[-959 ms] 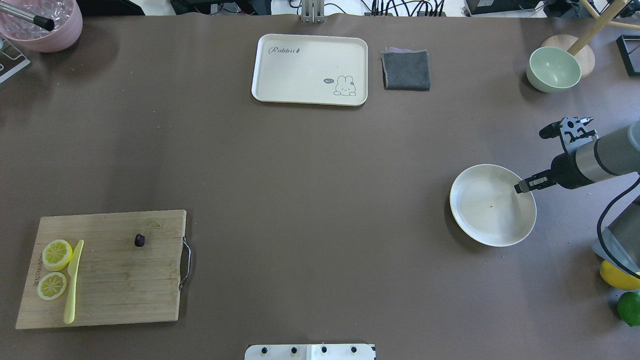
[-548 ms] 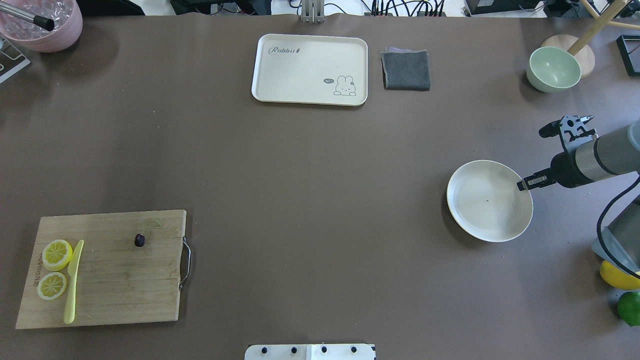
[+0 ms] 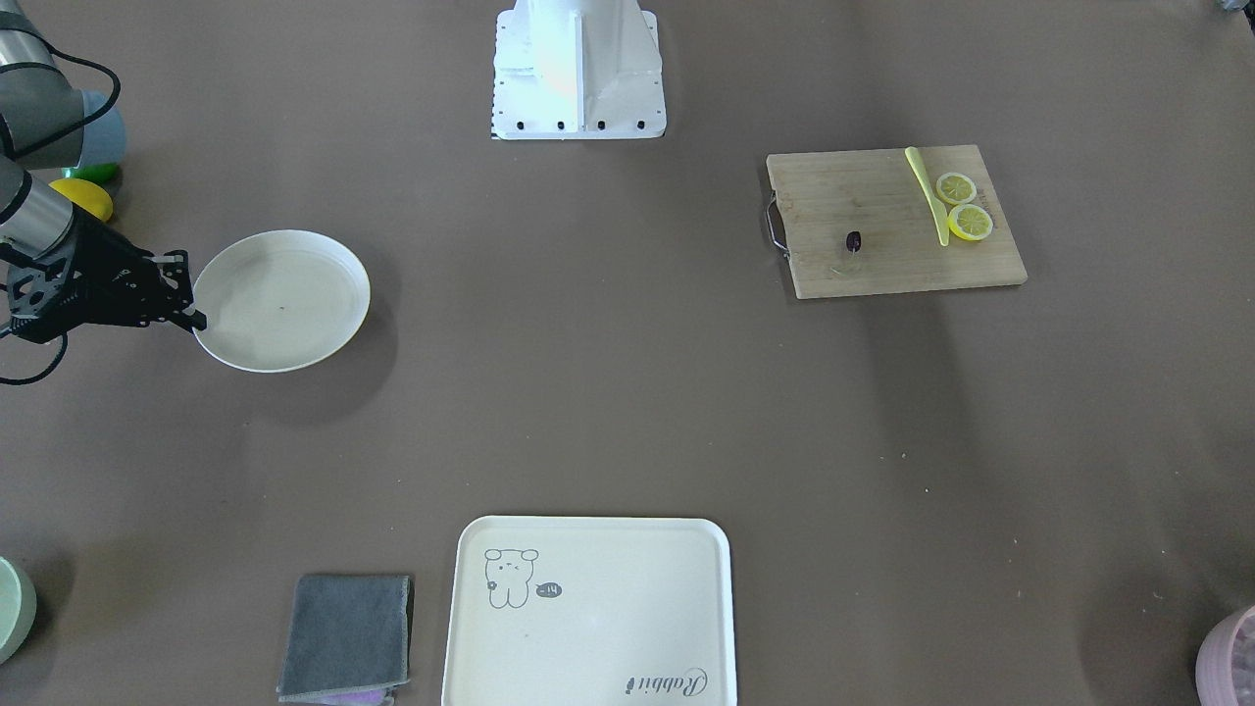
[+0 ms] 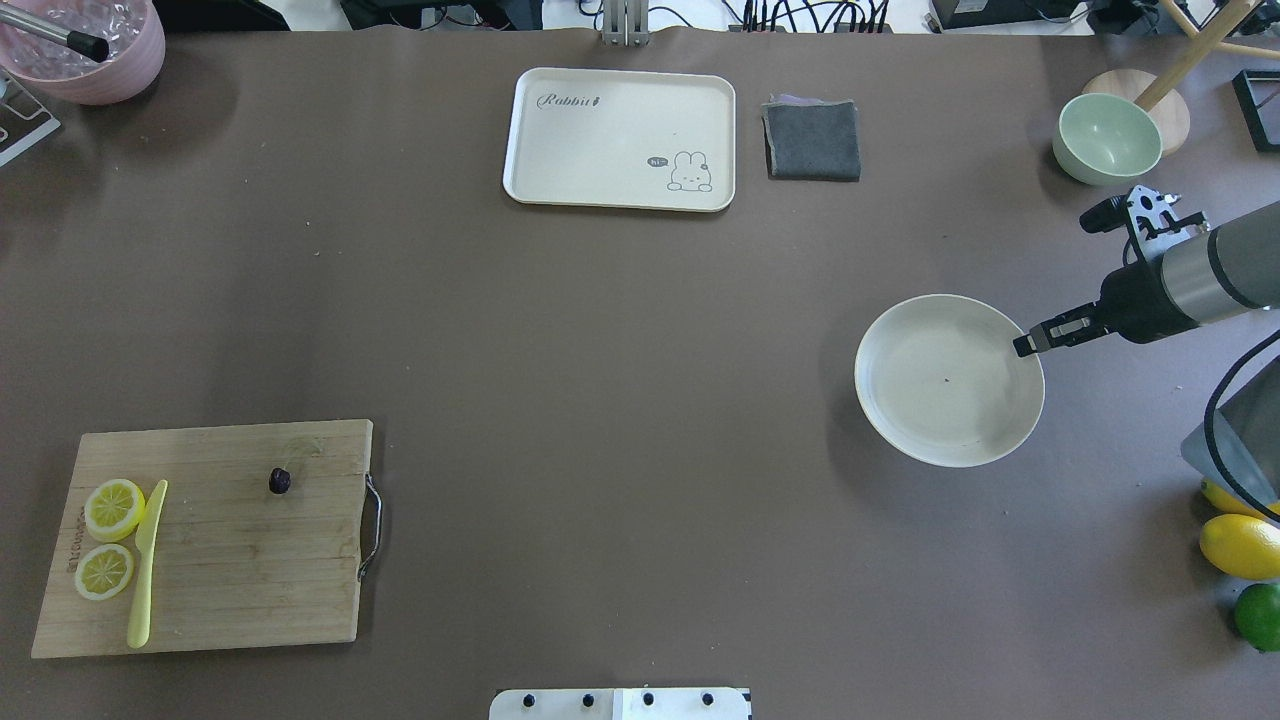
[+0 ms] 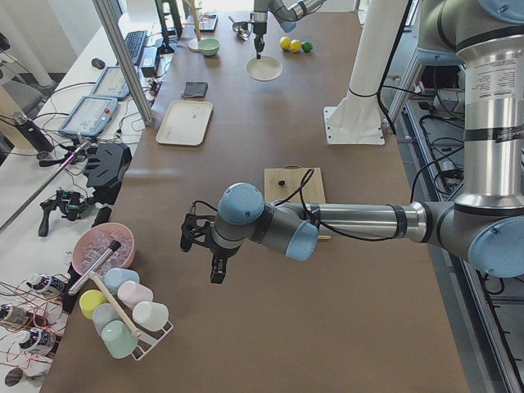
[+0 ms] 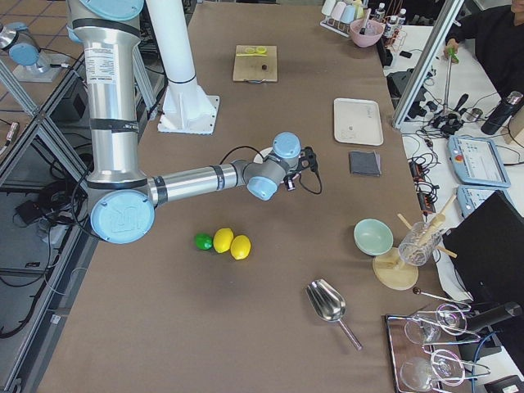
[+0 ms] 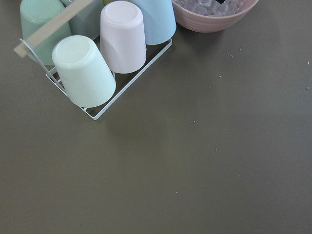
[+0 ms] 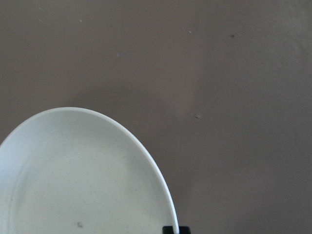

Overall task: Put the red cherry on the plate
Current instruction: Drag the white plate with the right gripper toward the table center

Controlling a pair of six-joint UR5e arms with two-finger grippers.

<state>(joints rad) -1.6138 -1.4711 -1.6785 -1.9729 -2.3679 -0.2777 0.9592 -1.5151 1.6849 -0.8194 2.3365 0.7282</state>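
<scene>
The red cherry sits on the wooden cutting board, on the bare stretch toward the metal handle. It is well apart from the two lemon slices and the yellow knife at the board's other end. It is too small here for its long axis or stem direction to be read with any confidence.

The plate is at the opposite end of the table, on the robot's right, so the whole width of brown surface lies between fruit and target. The right gripper is pinched onto the plate's rim on its outer side (the wrist view shows one fingertip right at the edge).

The left gripper hangs beyond the board, near a rack of cups, and appears only in the side view, so I cannot tell whether its jaws are apart or together. It is by far the nearer one to the cherry, which lies back toward the table's middle from it.

The table between board and plate is flat, with the tray well off along the far edge.
</scene>
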